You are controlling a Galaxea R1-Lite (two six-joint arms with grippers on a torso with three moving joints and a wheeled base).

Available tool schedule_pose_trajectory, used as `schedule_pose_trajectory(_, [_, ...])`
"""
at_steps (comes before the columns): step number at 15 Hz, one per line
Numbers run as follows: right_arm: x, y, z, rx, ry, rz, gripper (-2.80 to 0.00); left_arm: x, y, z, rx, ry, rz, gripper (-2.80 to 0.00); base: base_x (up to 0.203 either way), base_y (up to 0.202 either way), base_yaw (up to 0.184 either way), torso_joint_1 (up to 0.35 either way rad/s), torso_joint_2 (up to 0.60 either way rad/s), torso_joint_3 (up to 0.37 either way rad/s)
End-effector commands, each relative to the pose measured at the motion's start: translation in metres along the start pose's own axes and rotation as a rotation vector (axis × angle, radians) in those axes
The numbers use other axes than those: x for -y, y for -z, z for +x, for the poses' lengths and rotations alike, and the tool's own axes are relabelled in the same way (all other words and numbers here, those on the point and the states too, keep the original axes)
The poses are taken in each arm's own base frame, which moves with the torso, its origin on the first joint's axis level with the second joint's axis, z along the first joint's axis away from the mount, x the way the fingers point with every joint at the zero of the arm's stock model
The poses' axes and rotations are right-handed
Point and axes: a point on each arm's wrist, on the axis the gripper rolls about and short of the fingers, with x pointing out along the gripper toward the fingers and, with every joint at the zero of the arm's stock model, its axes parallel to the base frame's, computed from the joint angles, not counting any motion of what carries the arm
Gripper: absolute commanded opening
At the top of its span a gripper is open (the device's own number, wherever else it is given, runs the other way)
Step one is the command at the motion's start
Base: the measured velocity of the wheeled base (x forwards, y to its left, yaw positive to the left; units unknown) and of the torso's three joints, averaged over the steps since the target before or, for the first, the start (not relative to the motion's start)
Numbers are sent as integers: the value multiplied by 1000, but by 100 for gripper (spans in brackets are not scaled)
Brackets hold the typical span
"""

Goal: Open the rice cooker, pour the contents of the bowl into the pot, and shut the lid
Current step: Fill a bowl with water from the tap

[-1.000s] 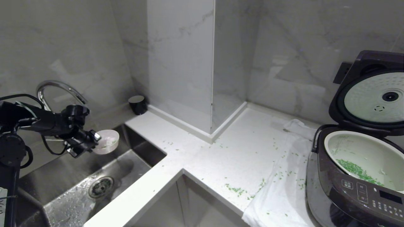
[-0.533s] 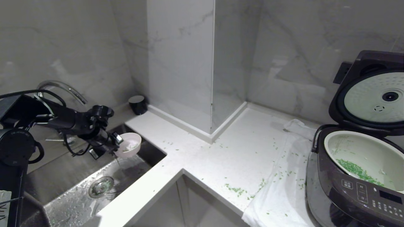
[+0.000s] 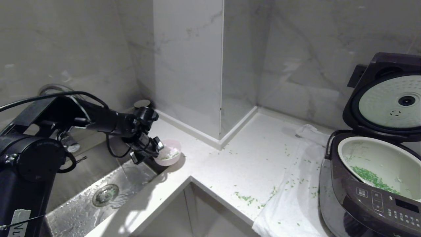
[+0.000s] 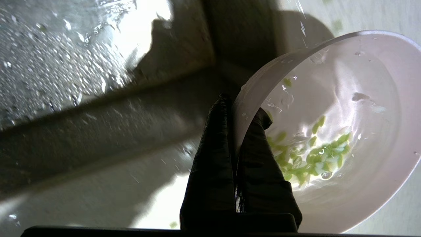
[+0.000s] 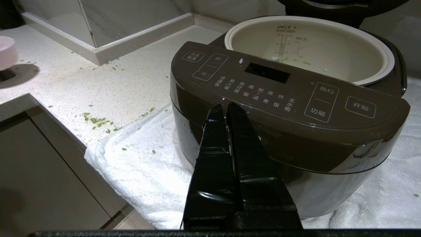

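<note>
The pale pink bowl (image 3: 169, 152) hangs just over the counter corner beside the sink, with a shadow under it. My left gripper (image 3: 158, 148) is shut on its near rim. In the left wrist view one finger (image 4: 210, 158) is outside the bowl (image 4: 345, 98) and one inside, by wet green contents (image 4: 312, 154). The rice cooker (image 3: 371, 197) stands at the far right with its lid (image 3: 388, 98) up. Green bits (image 3: 371, 177) lie in the white pot (image 3: 378, 158). My right gripper (image 5: 223, 107) is parked, shut and empty, before the cooker's panel (image 5: 279, 89).
A wet steel sink (image 3: 98, 184) lies below my left arm, with a faucet (image 3: 52, 89) behind it. A black cup (image 3: 143, 103) stands in the corner by a marble column (image 3: 187, 65). A white towel (image 3: 296, 204) lies under the cooker. Green bits (image 3: 245, 197) are scattered on the counter.
My left arm has swung right with the bowl, from above the sink to over the counter corner. The right arm and the cooker have not moved.
</note>
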Motion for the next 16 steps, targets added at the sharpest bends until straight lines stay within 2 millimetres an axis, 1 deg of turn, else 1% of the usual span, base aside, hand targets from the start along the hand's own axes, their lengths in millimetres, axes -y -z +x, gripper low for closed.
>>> schedule_pose_trajectory(1, [0, 0, 0, -2, -1, 0, -280, 32, 27, -1, -46, 16, 76, -280, 0, 0, 0, 0, 0, 0])
schedule_pose_trajectory(2, [0, 0, 0, -2, -1, 0, -280, 44, 37, -1, -54, 29, 104, -280, 0, 0, 0, 0, 0, 0])
schedule_pose_trajectory(5, [0, 0, 0, -2, -1, 0, -280, 70, 55, 1, -52, 74, 156, -280, 0, 0, 0, 0, 0, 0])
schedule_pose_trajectory(9, [0, 0, 0, -1, -1, 0, -280, 95, 86, 10, -71, 103, 221, -280, 0, 0, 0, 0, 0, 0])
schedule_pose_trajectory(11, [0, 0, 0, -2, -1, 0, -280, 100, 100, 16, -90, 99, 243, -280, 0, 0, 0, 0, 0, 0])
schedule_pose_trajectory(13, [0, 0, 0, -2, -1, 0, -280, 101, 108, 24, -80, 75, 234, -280, 0, 0, 0, 0, 0, 0])
schedule_pose_trajectory(16, [0, 0, 0, -2, -1, 0, -280, 103, 113, 28, -76, 66, 233, -280, 0, 0, 0, 0, 0, 0])
